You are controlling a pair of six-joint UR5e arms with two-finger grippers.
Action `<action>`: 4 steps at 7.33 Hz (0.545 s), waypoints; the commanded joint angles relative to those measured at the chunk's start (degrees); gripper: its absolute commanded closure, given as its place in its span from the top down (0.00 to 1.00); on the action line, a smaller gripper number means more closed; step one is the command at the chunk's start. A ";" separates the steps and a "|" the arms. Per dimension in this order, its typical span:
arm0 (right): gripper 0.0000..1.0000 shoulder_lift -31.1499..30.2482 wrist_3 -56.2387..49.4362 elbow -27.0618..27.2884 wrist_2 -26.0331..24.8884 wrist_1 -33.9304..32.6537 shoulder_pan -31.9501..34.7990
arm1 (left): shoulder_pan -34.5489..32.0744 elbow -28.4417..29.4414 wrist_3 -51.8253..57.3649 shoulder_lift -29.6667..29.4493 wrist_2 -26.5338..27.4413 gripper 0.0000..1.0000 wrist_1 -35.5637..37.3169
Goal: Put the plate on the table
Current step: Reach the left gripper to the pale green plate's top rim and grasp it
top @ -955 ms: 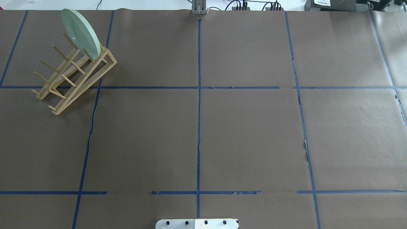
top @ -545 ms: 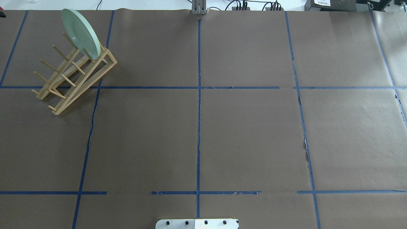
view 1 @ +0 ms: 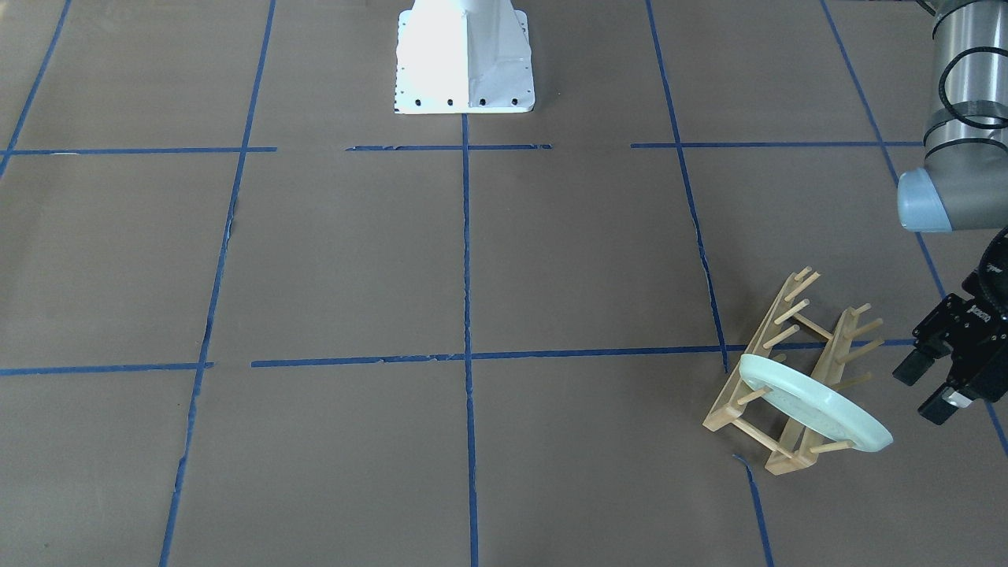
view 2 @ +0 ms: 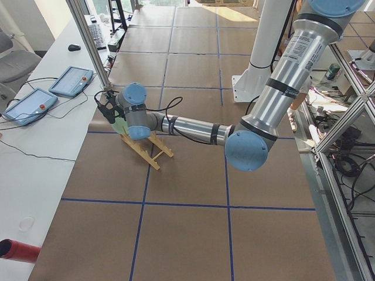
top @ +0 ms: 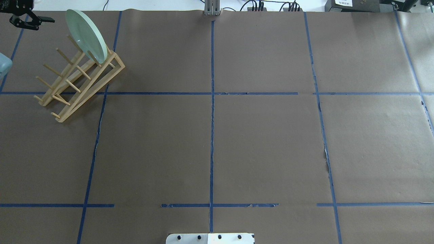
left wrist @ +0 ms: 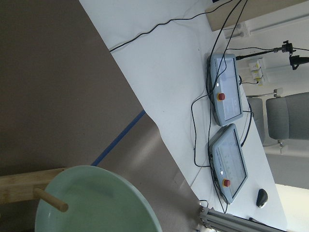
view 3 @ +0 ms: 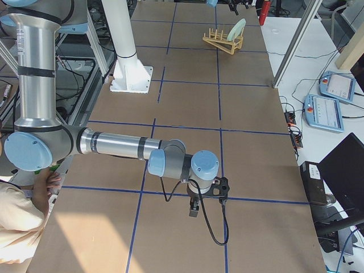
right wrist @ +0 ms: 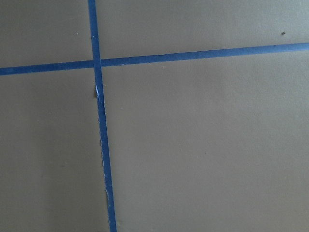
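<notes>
The round pale mint-green plate (top: 86, 35) stands where it stood half a second ago, on edge in the end slot of the light wooden peg rack (top: 79, 84). The change is beside it: the black left gripper (top: 39, 23), which was out of the overhead view before, has come in at the far left corner. A pale blue-grey arm joint (top: 4, 66) now also shows at that view's left edge.

The plate (view 1: 819, 405) leans between the pegs, not flat. It has a raised rim and faint concentric rings on its face. In the left wrist view one wooden peg (left wrist: 50, 199) crosses in front of the plate (left wrist: 96, 203).

The left gripper (view 1: 921, 391) has its two fingers (view 1: 909, 368) spread apart with nothing between them. The plate is just beside the fingertips, on their side toward the table's middle, and does not touch them. The rack's low end lies farther from the fingers, toward the robot.

White lettering on the left gripper's body is too small to read, as is the white label (top: 343, 2) on a black box past the table's far edge.

The rack rests on the brown paper-covered table (top: 264, 145), which is crossed by blue tape lines (top: 212, 135). The right gripper (view 3: 194, 208) hangs low over the table well apart from the plate, and its fingers are spread.
</notes>
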 commanded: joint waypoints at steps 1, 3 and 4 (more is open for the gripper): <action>1.00 0.00 0.00 0.00 0.00 0.00 0.00 | 2.07 0.88 -0.22 -1.24 1.54 0.88 -0.04; 1.00 0.00 0.00 0.00 0.00 0.00 0.00 | 2.61 1.23 -0.31 -1.77 1.82 0.70 -0.04; 1.00 0.00 0.00 0.00 0.00 0.00 0.00 | 2.61 1.23 -0.31 -1.77 1.82 0.60 -0.12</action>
